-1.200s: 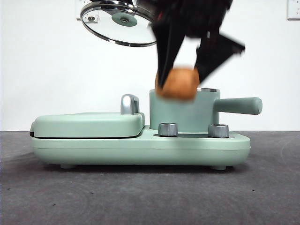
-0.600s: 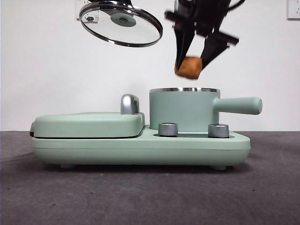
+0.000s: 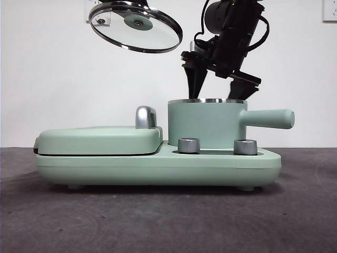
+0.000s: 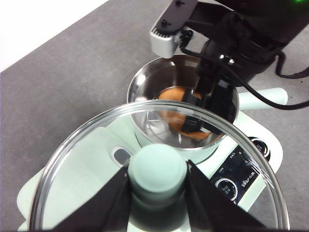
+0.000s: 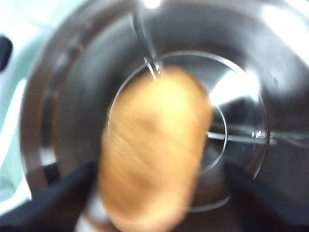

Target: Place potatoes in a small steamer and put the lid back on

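Potato (image 5: 154, 150) lies inside the small steamer (image 3: 206, 122), seemingly loose between my right fingers (image 3: 195, 79), which stand spread. My left fingers (image 4: 113, 200) clamp the lid (image 3: 136, 26) knob, aloft.

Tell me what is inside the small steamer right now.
The potato is inside the small steamer, between the right gripper jaws, which reach down into it. From the front, the steamer's wall hides the potato. The steamer's floor beneath the potato is covered.

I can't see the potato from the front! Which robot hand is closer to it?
The right gripper. Its fingers reach down inside the small steamer beside the potato. The left gripper is up off to the side, holding the lid by its knob.
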Controlling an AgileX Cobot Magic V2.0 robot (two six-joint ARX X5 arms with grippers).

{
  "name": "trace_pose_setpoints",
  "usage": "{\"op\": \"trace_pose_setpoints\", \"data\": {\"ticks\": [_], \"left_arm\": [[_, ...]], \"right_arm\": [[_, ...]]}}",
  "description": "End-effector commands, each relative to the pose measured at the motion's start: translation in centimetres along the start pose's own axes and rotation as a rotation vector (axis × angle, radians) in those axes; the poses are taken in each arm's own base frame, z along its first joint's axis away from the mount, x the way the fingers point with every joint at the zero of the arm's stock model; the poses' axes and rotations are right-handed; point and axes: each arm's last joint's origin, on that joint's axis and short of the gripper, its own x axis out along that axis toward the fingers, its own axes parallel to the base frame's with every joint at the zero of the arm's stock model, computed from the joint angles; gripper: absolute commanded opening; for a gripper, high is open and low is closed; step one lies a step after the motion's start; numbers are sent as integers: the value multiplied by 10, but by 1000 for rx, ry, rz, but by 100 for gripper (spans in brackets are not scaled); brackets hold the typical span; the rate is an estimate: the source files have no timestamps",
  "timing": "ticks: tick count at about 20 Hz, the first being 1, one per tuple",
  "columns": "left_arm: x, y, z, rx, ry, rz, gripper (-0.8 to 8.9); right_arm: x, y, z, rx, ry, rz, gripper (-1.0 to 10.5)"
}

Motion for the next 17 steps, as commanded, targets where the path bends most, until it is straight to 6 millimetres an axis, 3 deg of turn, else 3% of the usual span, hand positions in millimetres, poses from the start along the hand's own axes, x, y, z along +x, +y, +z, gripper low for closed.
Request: {"op": "trace_pose_setpoints", "data": {"ticks": [1, 6, 11, 14, 17], "left_arm": [[-12, -1, 11, 14, -67, 7, 15], [-12, -1, 10, 11, -49, 3, 15], [-12, -1, 10, 11, -51, 3, 15], [-12, -1, 10, 12, -52, 3, 15], [-12, -1, 11, 14, -64, 6, 15]], "right_arm": [[-11, 4, 8, -22, -30, 6, 492], [-89, 18, 11, -51, -112, 5, 491], [-149, 30, -16, -68, -164, 14, 491], [-186, 35, -50, -84, -210, 20, 491], [-212, 35, -105, -106, -210, 14, 490]]}}
